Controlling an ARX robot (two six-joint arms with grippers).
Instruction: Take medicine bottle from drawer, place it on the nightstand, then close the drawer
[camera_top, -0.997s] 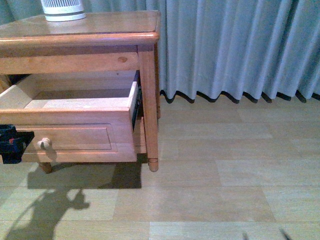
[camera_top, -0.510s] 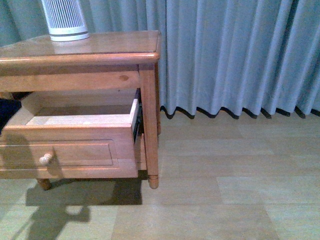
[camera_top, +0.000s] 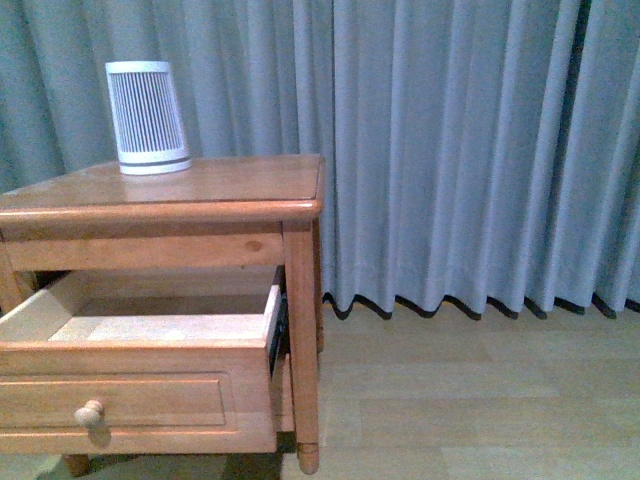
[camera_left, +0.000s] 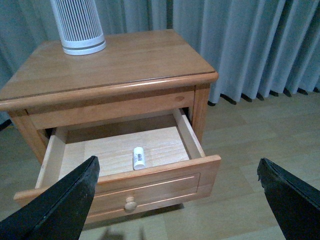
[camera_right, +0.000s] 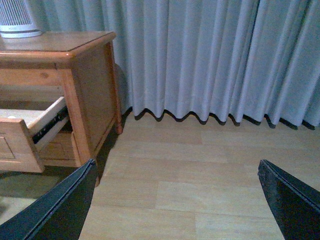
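Observation:
The honey-wood nightstand (camera_top: 200, 190) (camera_left: 135, 62) (camera_right: 55, 42) stands at the left, its single drawer (camera_top: 150, 395) (camera_left: 150, 182) (camera_right: 17, 145) pulled out, with a round knob (camera_top: 89, 413) (camera_left: 130, 203). In the left wrist view the tiny white medicine bottle (camera_left: 138, 157) lies on its side on the drawer floor. From the front its inside is hidden by the drawer wall. My left gripper (camera_left: 177, 200) hangs open above and in front of the drawer, nothing between its fingers (camera_left: 60, 207). Over bare floor to the right of the nightstand, my right gripper (camera_right: 177, 200) is open and empty.
A tall white-grey ribbed cylinder (camera_top: 147, 118) (camera_left: 79, 25) stands at the back left of the nightstand top. Grey curtains (camera_top: 470, 150) hang behind and to the right. Pale wood-plank floor (camera_top: 480, 400) (camera_right: 200, 190) stretches to the right.
The front view has tilted upward: the nightstand sits lower in frame and the ribbed cylinder shows whole. The dark arm part at the left edge has left that view.

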